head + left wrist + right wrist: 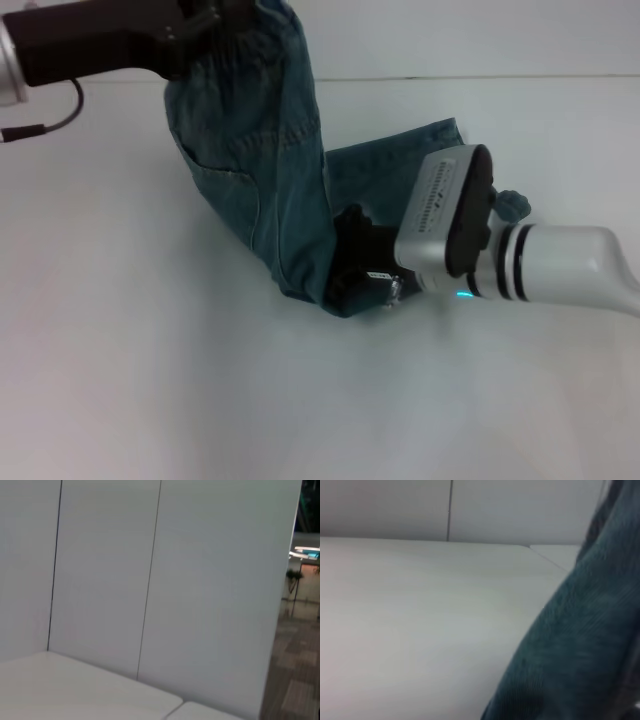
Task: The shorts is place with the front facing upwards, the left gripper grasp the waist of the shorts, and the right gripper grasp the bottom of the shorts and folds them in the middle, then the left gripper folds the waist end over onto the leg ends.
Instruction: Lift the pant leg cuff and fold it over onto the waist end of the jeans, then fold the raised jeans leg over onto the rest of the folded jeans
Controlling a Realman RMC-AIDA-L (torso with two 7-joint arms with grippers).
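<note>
The white bench (130, 360) carries the shorts (265, 180), which hang from their waist end (245, 30) high at the far left down to the leg ends (345, 295) on the surface. The left claw (195, 30) is pinching the waist; the right claw (365, 265) is clamped on the hems. The waist lies up and left of the legs, so the left arm must carry it down toward them.

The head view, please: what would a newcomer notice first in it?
Probably the shorts, hoisted off the white table at the waist end by the left claw at the top. Next, the right claw low at the leg ends, which lie on the table near the middle.
</note>
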